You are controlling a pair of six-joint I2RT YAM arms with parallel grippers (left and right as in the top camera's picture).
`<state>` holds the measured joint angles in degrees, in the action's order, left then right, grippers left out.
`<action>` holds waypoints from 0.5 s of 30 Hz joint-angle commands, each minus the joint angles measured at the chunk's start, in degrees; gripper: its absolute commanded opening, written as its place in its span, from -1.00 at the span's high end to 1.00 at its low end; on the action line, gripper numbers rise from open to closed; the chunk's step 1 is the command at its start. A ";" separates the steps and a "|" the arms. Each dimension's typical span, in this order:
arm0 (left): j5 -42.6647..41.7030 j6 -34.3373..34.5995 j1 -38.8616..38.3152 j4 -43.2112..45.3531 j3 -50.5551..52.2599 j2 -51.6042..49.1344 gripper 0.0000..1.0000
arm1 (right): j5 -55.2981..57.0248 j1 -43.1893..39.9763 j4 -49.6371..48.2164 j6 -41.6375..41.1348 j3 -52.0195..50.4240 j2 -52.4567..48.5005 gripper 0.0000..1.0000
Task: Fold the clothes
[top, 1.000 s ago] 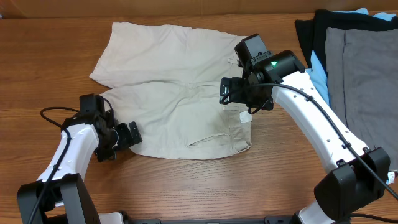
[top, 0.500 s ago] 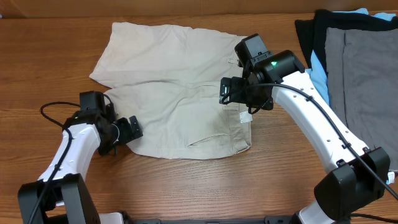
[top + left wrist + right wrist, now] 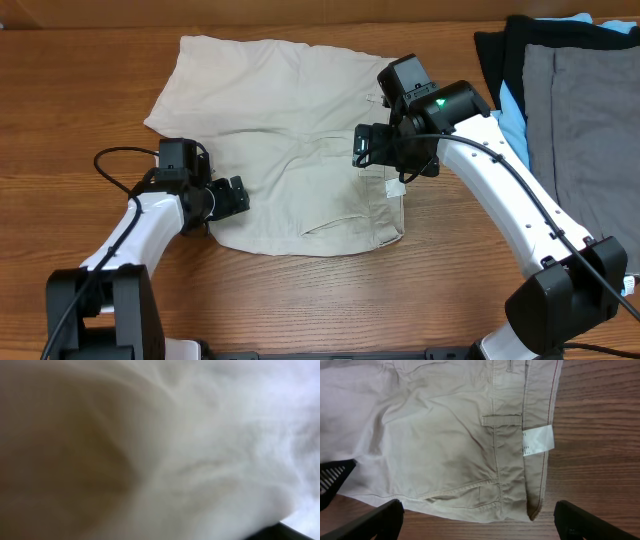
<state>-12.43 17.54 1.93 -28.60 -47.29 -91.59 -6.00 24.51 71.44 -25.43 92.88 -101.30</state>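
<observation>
The pale beige shorts [image 3: 290, 130] lie spread on the wooden table, legs to the left and waistband to the right. My left gripper [image 3: 232, 195] is at the hem of the near leg, over the cloth. The left wrist view is filled with blurred beige cloth [image 3: 200, 450], and only a black jaw tip shows at the bottom right. My right gripper [image 3: 385, 150] hovers above the waistband, open and empty. In the right wrist view its fingers [image 3: 480, 520] stand wide apart over the shorts' [image 3: 435, 435] near waist corner. The white label [image 3: 538, 440] sits on the waistband.
A pile of garments lies at the right edge of the table: a flat grey one [image 3: 580, 110] on top of black [image 3: 495, 50] and light-blue [image 3: 512, 105] ones. Bare wood [image 3: 300, 300] runs along the front.
My left arm has swung right and away from the front edge, from beside the near leg onto its hem. The right arm and the shorts have not moved.
</observation>
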 commanded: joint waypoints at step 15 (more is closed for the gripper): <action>12.59 0.22 3.30 -30.99 -17.55 -0.87 0.53 | -0.35 -0.04 1.36 0.37 -0.04 0.24 -1.00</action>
<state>-6.26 17.85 4.67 -57.76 -61.08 -92.36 -6.04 24.51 72.62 -25.43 92.86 -101.30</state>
